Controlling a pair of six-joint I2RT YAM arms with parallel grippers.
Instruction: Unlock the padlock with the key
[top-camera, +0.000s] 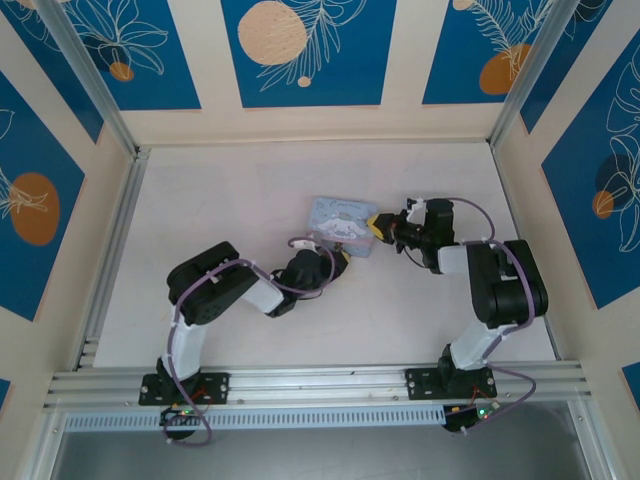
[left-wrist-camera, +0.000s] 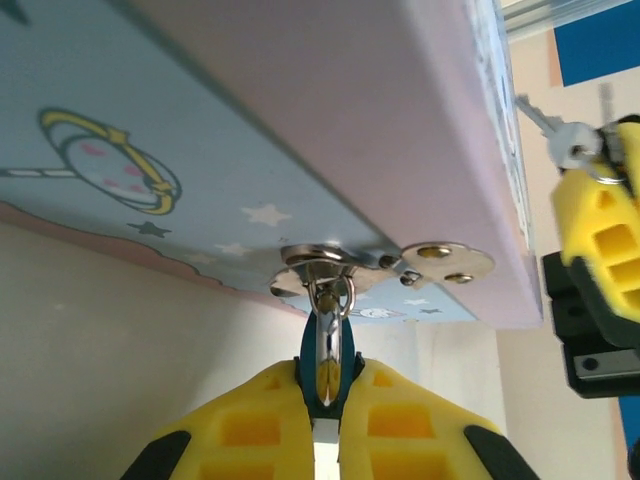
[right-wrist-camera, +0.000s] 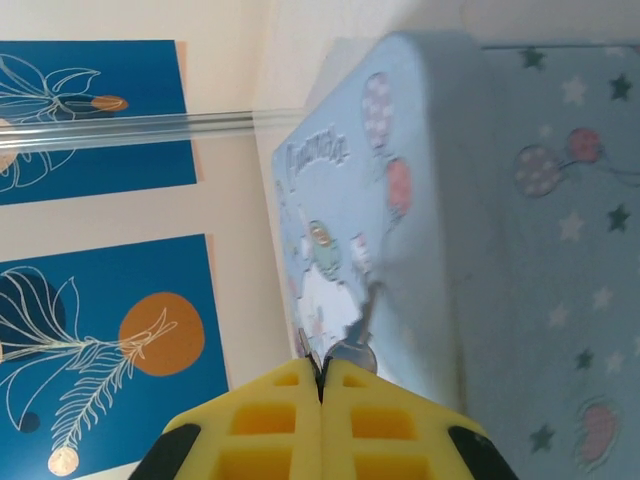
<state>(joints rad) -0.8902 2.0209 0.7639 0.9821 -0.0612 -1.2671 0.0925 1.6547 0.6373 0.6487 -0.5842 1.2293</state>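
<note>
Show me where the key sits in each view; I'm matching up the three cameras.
Top external: too small to make out; look at the right gripper tip, against the pale blue tin.
Left wrist: the key is upper right, pinched at a yellow fingertip.
Right wrist: lower centre, rising from the shut yellow fingers.
Shared landmark: the tin.

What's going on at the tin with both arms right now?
The left gripper is shut on the tiny dark teal padlock, which hangs by its metal shackle from the hasp on the pale blue cartoon-printed tin box. The right gripper is shut on the thin silver-grey metal key, holding it at the tin's side, apart from the padlock. The key is not yet in the lock.
</note>
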